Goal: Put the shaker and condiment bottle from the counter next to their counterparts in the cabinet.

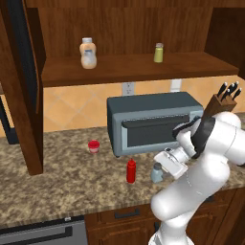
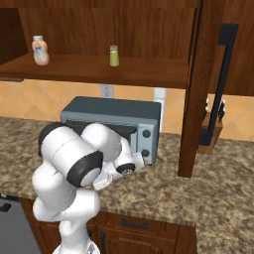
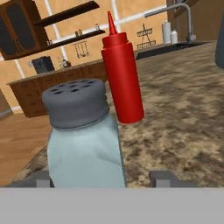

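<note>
On the counter point(image 1: 57, 182) stand one shaker point(image 1: 157, 172), one red bottle point(image 1: 131, 171) left of it, and one red cup point(image 1: 94, 146) farther left. The gripper point(image 3: 107, 178) sits around the shaker; whether it grips, I cannot tell. The cabinet point(image 1: 143, 67) holds two things: an orange bottle point(image 1: 88, 53) and a yellow-green shaker point(image 1: 159, 52).

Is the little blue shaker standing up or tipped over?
Standing up. The shaker sits on the counter with its dark holed cap on top, beside the upright red bottle.

Shaker point(image 3: 83, 140) base cut off at hand view's bottom edge; partly hidden behind gripper point(image 1: 168, 165) in left base view; grip apparently unconfirmed.
</note>
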You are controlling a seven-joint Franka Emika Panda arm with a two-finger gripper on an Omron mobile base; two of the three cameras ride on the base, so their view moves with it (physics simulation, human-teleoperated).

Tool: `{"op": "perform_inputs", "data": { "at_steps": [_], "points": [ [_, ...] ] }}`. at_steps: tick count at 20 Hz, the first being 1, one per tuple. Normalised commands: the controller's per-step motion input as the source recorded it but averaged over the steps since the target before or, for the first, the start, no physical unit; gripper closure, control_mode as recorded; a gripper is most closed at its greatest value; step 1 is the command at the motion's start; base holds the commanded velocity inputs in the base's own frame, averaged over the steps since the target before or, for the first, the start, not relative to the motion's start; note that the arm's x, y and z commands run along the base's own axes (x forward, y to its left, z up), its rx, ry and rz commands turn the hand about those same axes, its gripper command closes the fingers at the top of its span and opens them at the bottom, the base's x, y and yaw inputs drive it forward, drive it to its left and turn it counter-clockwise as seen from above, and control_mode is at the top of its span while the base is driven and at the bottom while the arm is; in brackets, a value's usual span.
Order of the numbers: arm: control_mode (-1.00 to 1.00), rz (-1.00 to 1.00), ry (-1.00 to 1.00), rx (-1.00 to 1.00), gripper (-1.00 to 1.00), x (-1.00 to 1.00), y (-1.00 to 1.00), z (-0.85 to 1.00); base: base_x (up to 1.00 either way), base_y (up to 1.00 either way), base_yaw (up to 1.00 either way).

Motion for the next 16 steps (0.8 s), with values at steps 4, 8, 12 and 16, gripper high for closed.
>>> {"op": "perform_inputs", "data": {
  "at_steps": [4,8,12,16],
  "points": [
    [-1.00,-0.07,-0.11,-0.01,1.00,-0.07,0.04,0.47,0.00,0.00,0.00],
    [-1.00,-0.15,-0.09,0.00,1.00,-0.29,0.12,0.65,0.00,0.00,0.00],
    [-1.00,-0.22,0.00,0.00,1.00,-0.68,0.00,0.66,0.00,0.00,0.00],
    [-1.00,-0.30,0.00,0.05,1.00,-1.00,0.00,0.55,0.00,0.00,0.00]
  ]
}}
